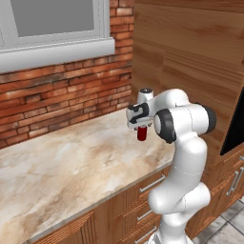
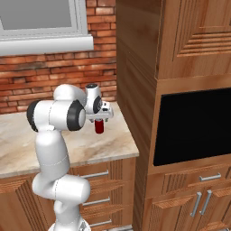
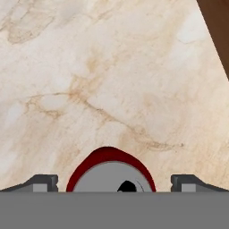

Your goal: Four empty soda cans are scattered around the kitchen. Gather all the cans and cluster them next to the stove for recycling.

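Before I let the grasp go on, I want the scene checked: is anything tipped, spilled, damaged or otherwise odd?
Nothing stands out. One soda can stands upright on the marble counter near the wooden cabinet wall, with no spill around it. The gripper is open right above it, a fingertip on each side of the can, apart from it.

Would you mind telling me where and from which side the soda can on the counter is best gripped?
Grip the soda can across its round side wall, coming straight down from above. It stands upright on the marble counter, and the open gripper already straddles it.
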You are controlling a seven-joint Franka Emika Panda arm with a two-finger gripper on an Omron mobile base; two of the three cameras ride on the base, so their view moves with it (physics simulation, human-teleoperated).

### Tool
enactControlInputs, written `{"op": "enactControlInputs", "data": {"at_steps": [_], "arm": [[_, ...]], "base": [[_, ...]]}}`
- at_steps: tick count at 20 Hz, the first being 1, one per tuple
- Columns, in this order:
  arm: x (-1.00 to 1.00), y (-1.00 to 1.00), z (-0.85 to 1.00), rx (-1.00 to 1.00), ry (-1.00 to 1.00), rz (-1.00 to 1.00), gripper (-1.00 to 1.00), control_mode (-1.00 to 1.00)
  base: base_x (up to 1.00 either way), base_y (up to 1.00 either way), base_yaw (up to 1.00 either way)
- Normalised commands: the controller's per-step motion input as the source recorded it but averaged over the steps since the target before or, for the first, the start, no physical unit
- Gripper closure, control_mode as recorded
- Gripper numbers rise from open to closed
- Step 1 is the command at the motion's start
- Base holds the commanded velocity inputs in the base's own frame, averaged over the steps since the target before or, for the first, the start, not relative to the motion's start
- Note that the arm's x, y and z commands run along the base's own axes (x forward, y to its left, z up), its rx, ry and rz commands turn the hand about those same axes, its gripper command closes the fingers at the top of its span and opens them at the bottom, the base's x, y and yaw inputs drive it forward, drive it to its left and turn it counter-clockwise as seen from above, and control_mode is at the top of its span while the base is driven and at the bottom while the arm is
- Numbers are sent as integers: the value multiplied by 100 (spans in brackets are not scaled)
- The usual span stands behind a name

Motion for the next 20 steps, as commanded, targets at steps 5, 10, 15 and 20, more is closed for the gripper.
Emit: {"op": "enactControlInputs", "data": {"at_steps": [5, 10, 15, 20], "arm": [[1, -3, -8, 0, 4, 0, -100, -100], [0, 0, -5, 0, 4, 0, -100, -100], [0, 0, -5, 0, 4, 0, -100, -100], [0, 0, -5, 0, 6, 0, 100, -100]], "base": [[0, 0, 0], [0, 0, 0], [0, 0, 0], [0, 0, 0]]}}
